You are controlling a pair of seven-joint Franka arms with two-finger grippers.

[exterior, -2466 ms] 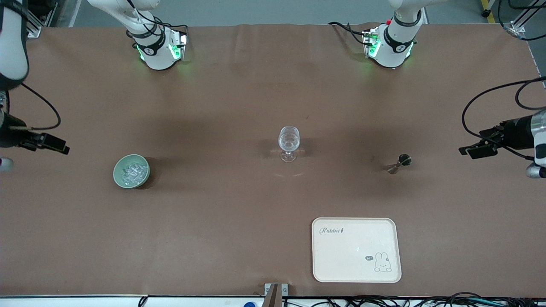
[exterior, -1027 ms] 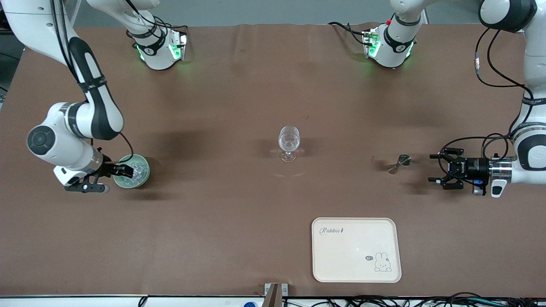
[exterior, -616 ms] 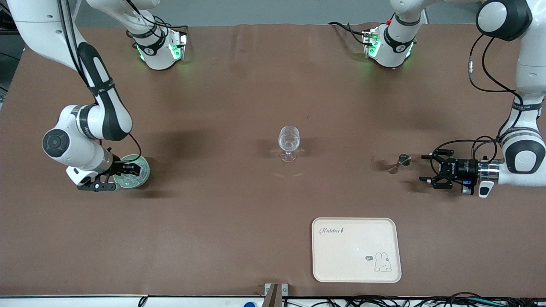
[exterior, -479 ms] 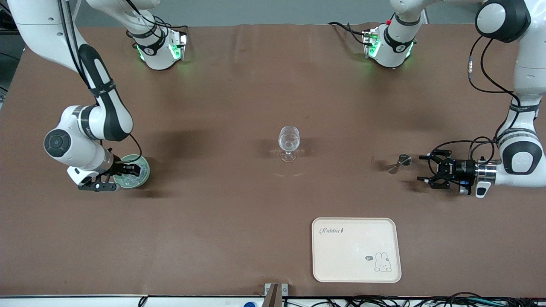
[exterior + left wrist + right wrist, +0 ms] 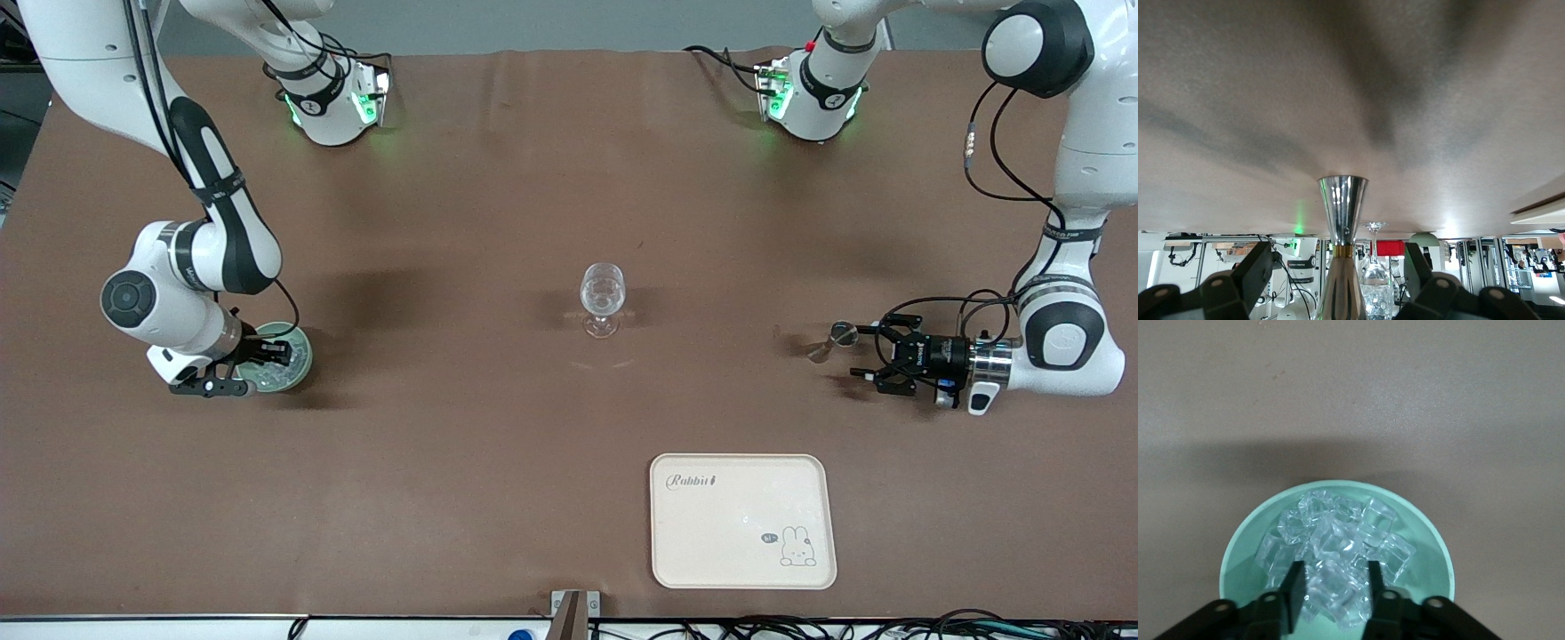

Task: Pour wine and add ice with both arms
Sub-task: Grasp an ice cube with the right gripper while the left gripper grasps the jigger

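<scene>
Ice [image 5: 1335, 550] sits heaped in a pale green bowl [image 5: 298, 366] toward the right arm's end of the table, as both arms reach for their first pickups. The clear, glassy cubes glint whitish and each is far smaller than the bowl that holds them.

Little of the task appears done. The stemmed glass [image 5: 602, 299] stands upright at mid-table, and whether it holds any liquid cannot be told. No ice shows beside it on the brown table [image 5: 498, 427].

The right gripper [image 5: 1333, 590] is down in the bowl, its fingers [image 5: 1295, 587] drawn in on either side of a cube on the near side of the heap. By the look of it they are closing on that piece, though nothing is lifted yet.

The left gripper [image 5: 869, 351] lies low and level toward the left arm's end of the table, its jaws spread wide. A metal jigger [image 5: 1341, 233] stands upright just in front of them, lined up with the gap between the fingers [image 5: 1255, 273], not yet gripped.

A cream tray [image 5: 743, 520] printed with a rabbit lies nearer the front camera, with nothing on it.

Still to come, as judged here: lifting the cube, carrying it to the glass, grasping the jigger and pouring.
</scene>
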